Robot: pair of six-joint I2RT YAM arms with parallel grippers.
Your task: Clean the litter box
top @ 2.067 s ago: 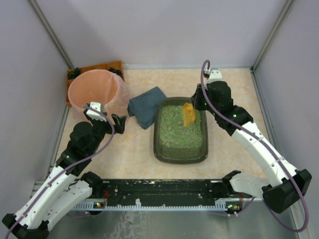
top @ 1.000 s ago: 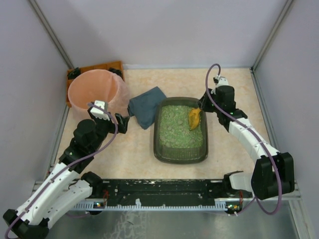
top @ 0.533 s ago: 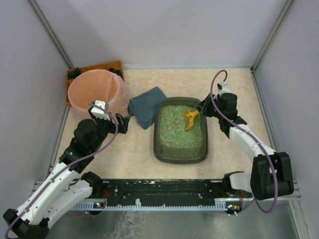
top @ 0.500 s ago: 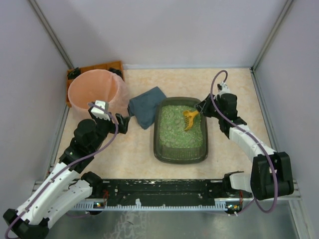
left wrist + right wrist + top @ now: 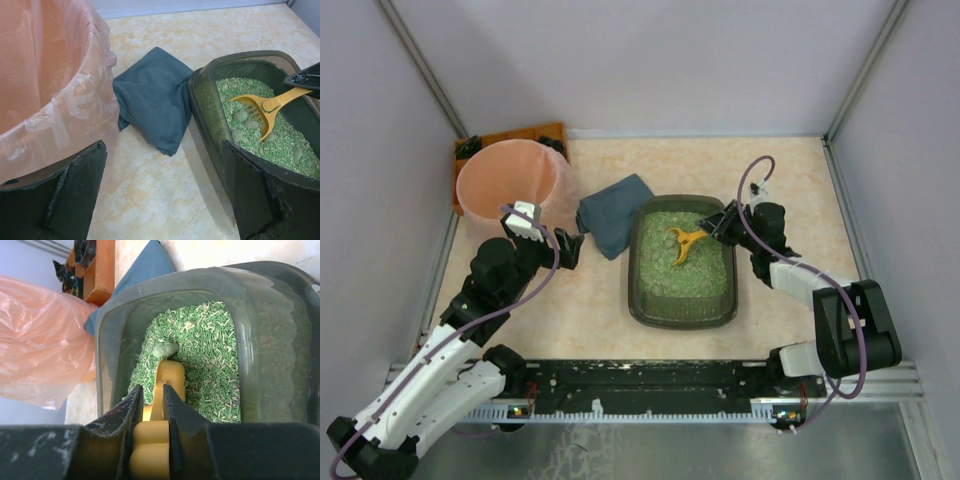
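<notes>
Two states: right pincer (image 5: 152,395) clamps litter scoop (image 5: 260,107) handle, left pincer (image 5: 165,192) gapes; we reckon litter box (image 5: 633,275) stiff, heavy, grab rim.

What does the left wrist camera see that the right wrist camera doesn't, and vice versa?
Only the left wrist: the slots in the head of the scoop, the whole cloth, the open left gripper. Only the right wrist: the orange-brown tray, and the handle's butt end clamped in the right gripper. Both: the litter box, its green granules and the pink bucket.
</notes>
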